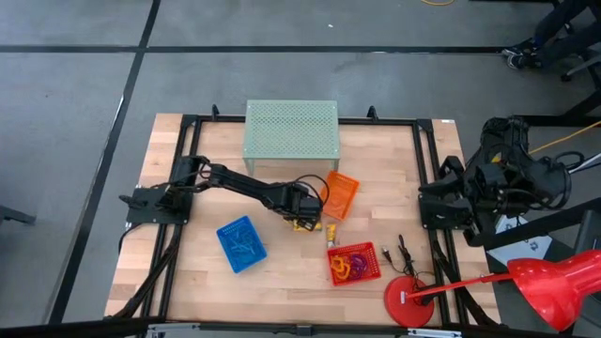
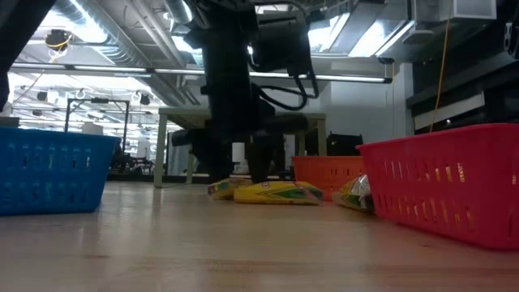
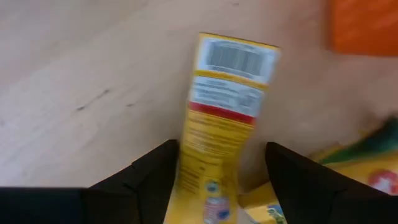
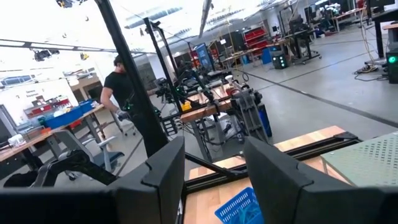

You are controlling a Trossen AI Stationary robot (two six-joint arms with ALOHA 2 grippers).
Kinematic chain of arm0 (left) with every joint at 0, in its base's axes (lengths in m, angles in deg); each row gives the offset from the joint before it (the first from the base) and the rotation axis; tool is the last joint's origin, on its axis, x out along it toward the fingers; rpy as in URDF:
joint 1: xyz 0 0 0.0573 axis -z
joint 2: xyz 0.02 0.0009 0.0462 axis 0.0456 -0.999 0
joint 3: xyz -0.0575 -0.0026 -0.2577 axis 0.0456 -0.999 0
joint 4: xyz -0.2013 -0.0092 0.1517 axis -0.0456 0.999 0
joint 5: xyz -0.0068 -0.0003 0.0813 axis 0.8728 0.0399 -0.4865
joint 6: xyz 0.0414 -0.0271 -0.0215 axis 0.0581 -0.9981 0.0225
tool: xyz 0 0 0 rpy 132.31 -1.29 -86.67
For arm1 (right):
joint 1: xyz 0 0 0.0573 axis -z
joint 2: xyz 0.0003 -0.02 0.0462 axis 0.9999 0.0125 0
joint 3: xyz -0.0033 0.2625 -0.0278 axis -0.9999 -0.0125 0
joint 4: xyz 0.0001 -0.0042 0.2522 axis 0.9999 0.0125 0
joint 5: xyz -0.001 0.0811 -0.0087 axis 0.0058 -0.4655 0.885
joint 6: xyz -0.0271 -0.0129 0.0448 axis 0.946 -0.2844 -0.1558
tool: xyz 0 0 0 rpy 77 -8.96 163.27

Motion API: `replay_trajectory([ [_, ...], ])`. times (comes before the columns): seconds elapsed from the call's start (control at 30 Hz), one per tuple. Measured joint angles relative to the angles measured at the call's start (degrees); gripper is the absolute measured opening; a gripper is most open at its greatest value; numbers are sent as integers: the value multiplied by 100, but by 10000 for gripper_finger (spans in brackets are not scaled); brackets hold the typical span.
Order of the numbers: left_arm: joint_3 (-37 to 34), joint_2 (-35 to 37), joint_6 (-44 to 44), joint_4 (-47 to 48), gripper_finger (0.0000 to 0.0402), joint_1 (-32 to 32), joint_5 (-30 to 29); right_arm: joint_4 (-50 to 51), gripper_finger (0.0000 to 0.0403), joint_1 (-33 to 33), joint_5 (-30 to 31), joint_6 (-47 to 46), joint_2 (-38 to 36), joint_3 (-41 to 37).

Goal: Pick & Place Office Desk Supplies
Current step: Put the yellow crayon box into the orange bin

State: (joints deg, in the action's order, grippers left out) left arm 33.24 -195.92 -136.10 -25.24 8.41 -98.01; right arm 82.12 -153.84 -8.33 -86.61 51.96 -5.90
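Your left end effector [image 3: 221, 186] stands open, its two dark fingers [image 3: 149, 177] on either side of a yellow box [image 3: 224, 118] lying on the wooden surface [image 3: 81, 81]. You see its barcode end pointing away. An orange basket [image 3: 364, 25] sits beyond, and more yellow packaging [image 3: 367, 168] lies just beside the box.

Wooden table [image 1: 282, 282] with three baskets [image 1: 241, 244]

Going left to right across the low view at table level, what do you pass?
blue basket → left tool standing open over the yellow boxes → orange basket → red basket
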Motion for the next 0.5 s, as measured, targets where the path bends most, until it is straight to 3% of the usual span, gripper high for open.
replay_trajectory([
  [0.17,8,-53,-34,18,209,78,65,22,169,0,1,2,0,0],
  [0.4,-18,262,-58,-347,61,48,195,49,169,-3,1,44,0,0],
  [0.5,-10,491,-60,-804,38,44,203,45,169,-4,1,175,-5,0],
])
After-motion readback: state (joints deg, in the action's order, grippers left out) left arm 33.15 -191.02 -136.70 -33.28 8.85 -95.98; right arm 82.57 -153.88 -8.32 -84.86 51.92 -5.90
